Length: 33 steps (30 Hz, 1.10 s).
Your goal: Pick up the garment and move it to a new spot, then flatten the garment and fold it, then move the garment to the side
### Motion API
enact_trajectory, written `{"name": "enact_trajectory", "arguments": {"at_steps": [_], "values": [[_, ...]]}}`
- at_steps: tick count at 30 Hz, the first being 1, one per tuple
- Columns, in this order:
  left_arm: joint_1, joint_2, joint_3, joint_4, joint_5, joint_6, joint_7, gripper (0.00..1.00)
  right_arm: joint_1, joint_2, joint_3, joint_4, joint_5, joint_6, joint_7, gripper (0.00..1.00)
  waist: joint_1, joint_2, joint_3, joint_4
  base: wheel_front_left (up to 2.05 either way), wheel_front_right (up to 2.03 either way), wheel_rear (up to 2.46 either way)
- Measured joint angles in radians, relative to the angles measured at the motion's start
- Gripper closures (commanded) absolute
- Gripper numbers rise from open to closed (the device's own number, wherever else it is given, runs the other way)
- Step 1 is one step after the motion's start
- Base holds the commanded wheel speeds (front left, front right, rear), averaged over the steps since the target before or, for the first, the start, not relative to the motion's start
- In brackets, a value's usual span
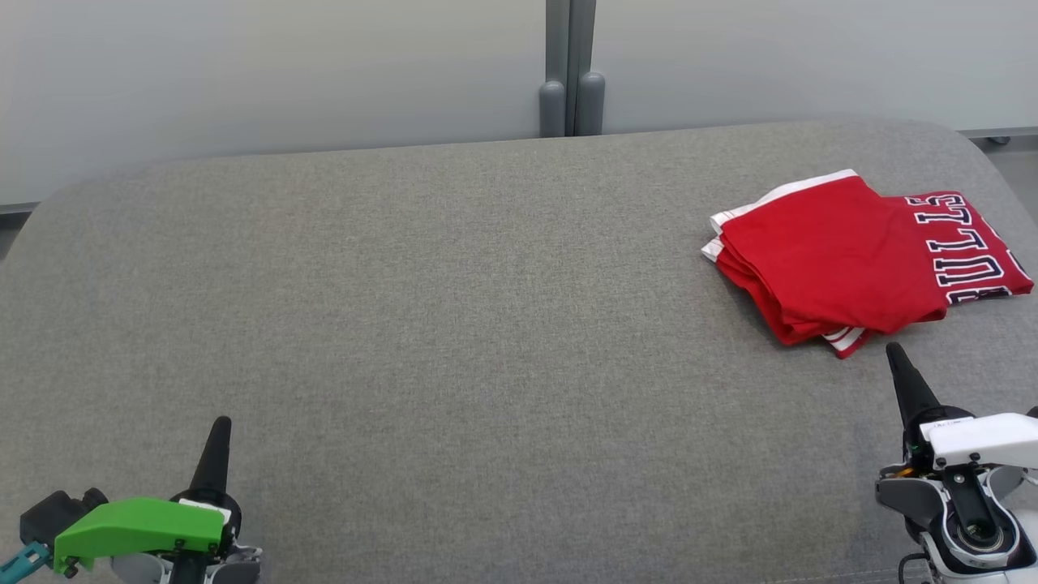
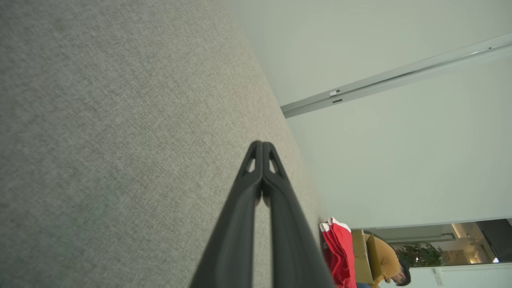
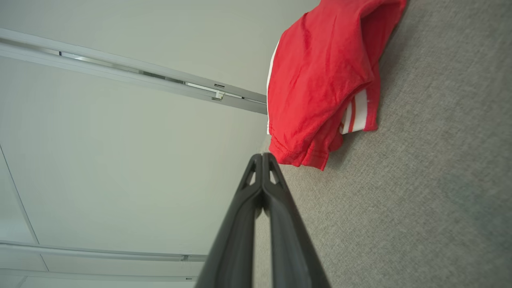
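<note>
A red garment [image 1: 843, 259] with white trim and dark lettering lies folded at the far right of the grey fabric surface [image 1: 454, 324]. My right gripper [image 1: 895, 350] stands just below its near edge, shut and holding nothing, the tip a short way from the cloth. Seen from the right wrist, the garment [image 3: 324, 80] lies just beyond the closed fingertips of the right gripper [image 3: 263, 157]. At the lower left, my left gripper [image 1: 220, 425] is shut and empty, far from the garment. In the left wrist view the left gripper [image 2: 263, 144] points along the surface, with the garment [image 2: 340, 252] in the distance.
A pale wall with a grey vertical post [image 1: 572, 73] rises behind the surface. The surface's rounded far right corner [image 1: 965, 146] sits close to the garment. A person in a tan top [image 2: 386, 260] and a cardboard box [image 2: 362, 256] appear far off in the left wrist view.
</note>
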Motion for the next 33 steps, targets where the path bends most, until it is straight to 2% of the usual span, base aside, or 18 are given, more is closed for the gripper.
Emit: {"name": "enact_trajectory", "arguments": {"at_steps": [27,33], "values": [[-0.036,-0.032,0.076,-0.008,-0.282,-0.058,0.085,1.0,-0.029,0.089,-0.099,0.003,0.238,0.062,0.075,1.0,0.0,0.0,-0.012,0.001,0.0,0.0,0.0],[-0.036,-0.033,0.081,-0.008,-0.284,-0.06,0.085,1.0,-0.029,0.091,-0.1,0.003,0.238,0.062,0.075,1.0,0.0,0.0,-0.012,0.001,0.0,0.0,0.0]]}}
